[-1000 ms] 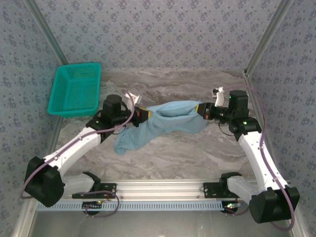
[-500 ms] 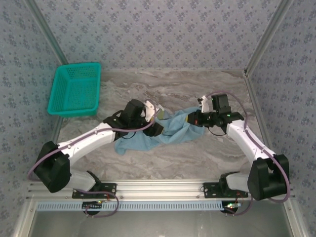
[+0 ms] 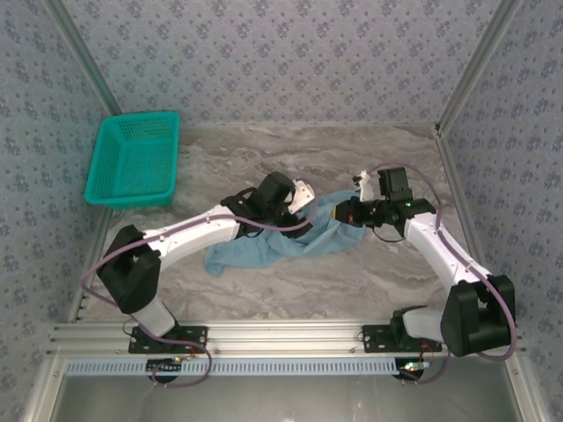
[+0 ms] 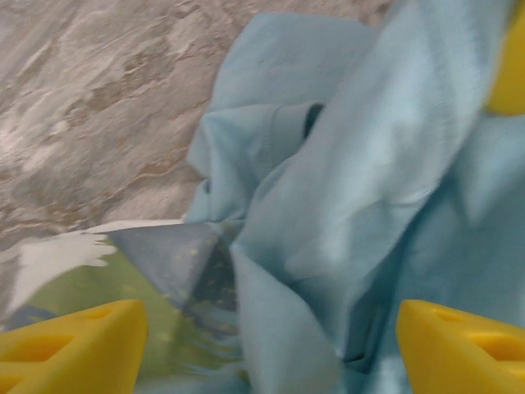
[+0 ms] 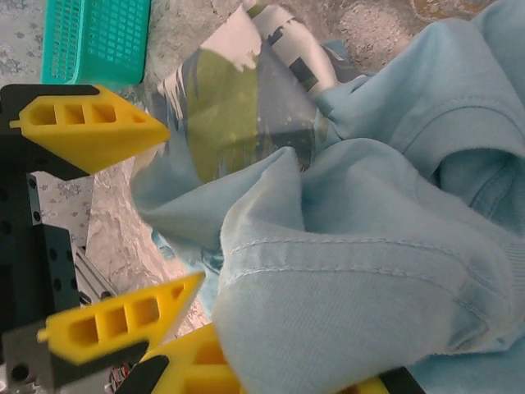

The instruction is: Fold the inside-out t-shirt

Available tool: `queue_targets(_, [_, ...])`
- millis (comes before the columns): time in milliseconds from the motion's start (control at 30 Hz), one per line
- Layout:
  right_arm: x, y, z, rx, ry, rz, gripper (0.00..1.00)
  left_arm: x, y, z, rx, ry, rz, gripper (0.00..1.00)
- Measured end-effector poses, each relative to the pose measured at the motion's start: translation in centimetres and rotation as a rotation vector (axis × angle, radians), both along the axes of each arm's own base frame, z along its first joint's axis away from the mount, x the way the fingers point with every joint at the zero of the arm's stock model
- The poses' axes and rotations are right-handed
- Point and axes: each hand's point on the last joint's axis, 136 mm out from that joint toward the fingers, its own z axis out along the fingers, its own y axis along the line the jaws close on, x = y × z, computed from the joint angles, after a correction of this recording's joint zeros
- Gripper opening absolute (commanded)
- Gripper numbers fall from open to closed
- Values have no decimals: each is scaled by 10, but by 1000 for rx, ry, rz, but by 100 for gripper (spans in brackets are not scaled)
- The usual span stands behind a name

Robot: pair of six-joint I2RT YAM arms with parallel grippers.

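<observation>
top external | t-shirt [image 3: 264,248] | beside left end effector [image 3: 308,214], pinched in right end effector [image 3: 339,214]

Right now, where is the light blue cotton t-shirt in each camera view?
Top external: the light blue cotton t-shirt lies bunched at the picture's centre.
Left wrist: right half, close up.
Right wrist: right and lower part, close up.
Shared landmark: the grey marbled table top under it.
</observation>
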Motion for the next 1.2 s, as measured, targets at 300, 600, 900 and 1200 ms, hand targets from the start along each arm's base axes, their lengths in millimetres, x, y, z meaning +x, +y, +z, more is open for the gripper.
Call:
queue_targets(300, [2, -11, 15, 7, -59, -27, 0, -5, 43, 16, -20, -39, 111, 81])
queue_targets(600, [2, -9, 17, 18, -63, -18, 0, -3, -17, 5, -23, 8, -60, 77])
queue_targets(900, [5, -15, 16, -26, -86, -46, 2, 0, -27, -24, 3, 137, -84, 0])
queue_targets(1200, [31, -42, -7, -561, -240, -186, 38, 5, -14, 78, -502, 500, 49, 0])
